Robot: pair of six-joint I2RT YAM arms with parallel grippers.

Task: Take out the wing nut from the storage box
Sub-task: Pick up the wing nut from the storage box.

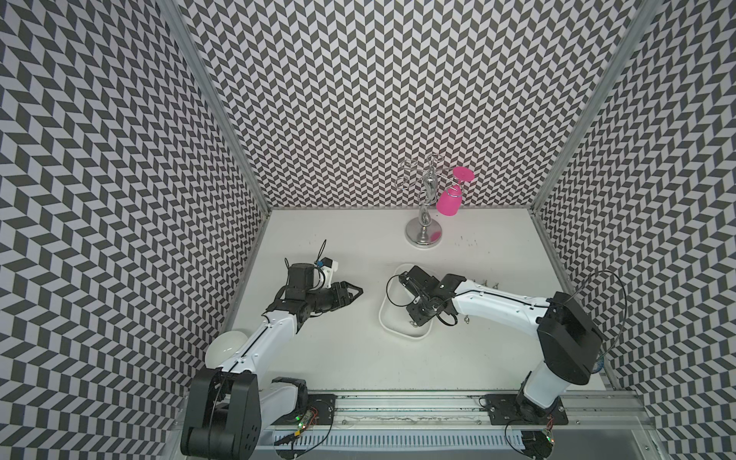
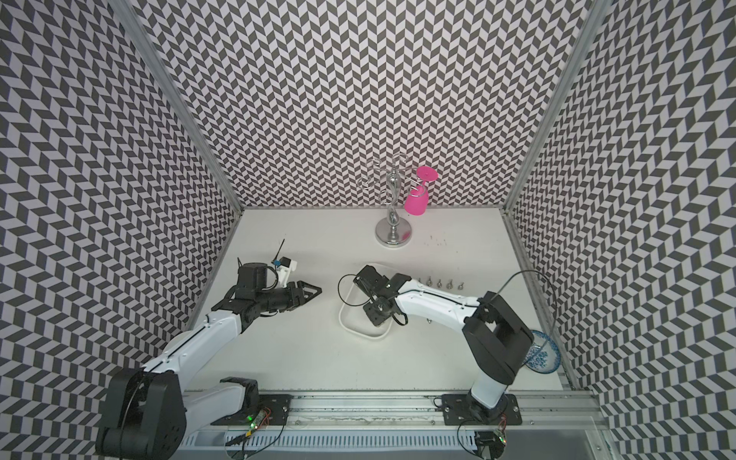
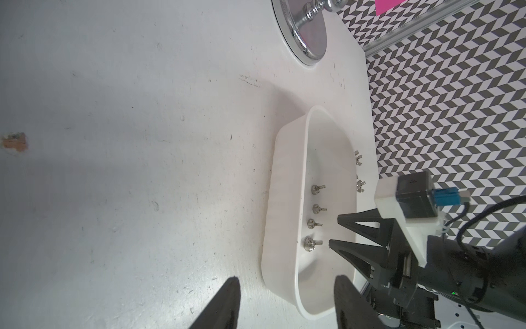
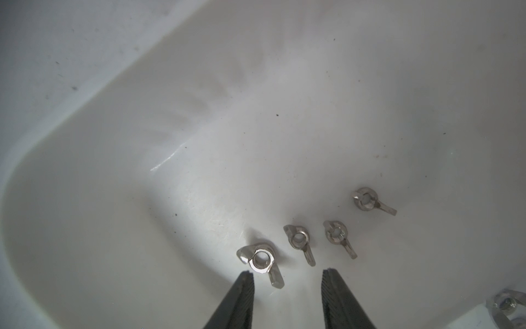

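Observation:
The storage box (image 1: 387, 318) is a shallow white tray at mid-table, seen in both top views, rim (image 2: 343, 318). Several metal wing nuts lie in a row on its floor. My right gripper (image 4: 288, 273) reaches down inside it, open, with the nearest wing nut (image 4: 260, 260) just ahead of one fingertip and partly between the jaws. Nothing is held. The left wrist view shows those same fingers (image 3: 355, 253) beside the nearest wing nut (image 3: 310, 244). My left gripper (image 3: 287, 279) hovers open and empty to the left of the box (image 3: 284, 199), its tip (image 1: 356, 292) clear of the rim.
Several more wing nuts (image 2: 440, 283) lie on the table right of the box, one (image 4: 506, 304) just outside its rim. A chrome stand (image 1: 424, 235) with a pink glass (image 1: 448, 201) stands at the back. A round white bowl (image 1: 225, 344) sits front left, a blue-patterned bowl (image 2: 543, 354) front right.

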